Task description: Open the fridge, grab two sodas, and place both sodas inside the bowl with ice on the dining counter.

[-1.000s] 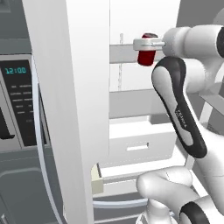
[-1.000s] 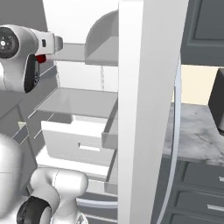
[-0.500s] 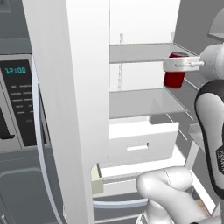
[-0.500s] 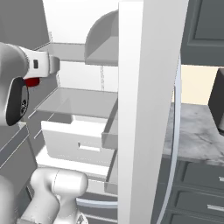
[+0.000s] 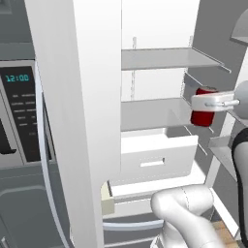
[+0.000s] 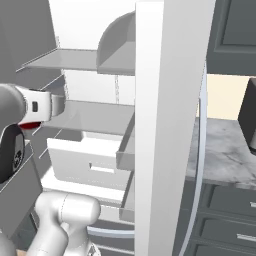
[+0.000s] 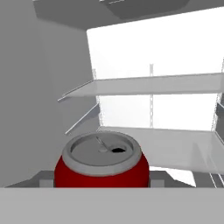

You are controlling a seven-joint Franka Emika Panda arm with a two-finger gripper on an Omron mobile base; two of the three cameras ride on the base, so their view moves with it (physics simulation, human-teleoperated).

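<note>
The fridge (image 5: 160, 72) stands open, its white shelves and drawer showing between the swung-out doors (image 5: 77, 121) (image 6: 167, 125). My gripper (image 5: 209, 101) is shut on one red soda (image 5: 202, 111), upright in front of the right side of the shelves at middle-shelf height. From the right base the gripper (image 6: 44, 107) is at the far left, with a sliver of the red soda (image 6: 31, 125) beneath it. The hand view has the soda (image 7: 101, 164) with its silvery top close up between the gripper (image 7: 101, 180) fingers, facing the fridge shelves (image 7: 153, 85).
A grey wall oven (image 5: 19, 116) with a lit clock is left of the fridge. A white drawer (image 5: 155, 155) juts out under the shelves. Right of the open door are a marble counter (image 6: 225, 150), dark drawers (image 6: 225, 220) and a dark object (image 6: 248, 115).
The arm has carried the soda right and down, away from the upper shelf toward the fridge's right side. The grip has stayed the same and the base has not moved.
</note>
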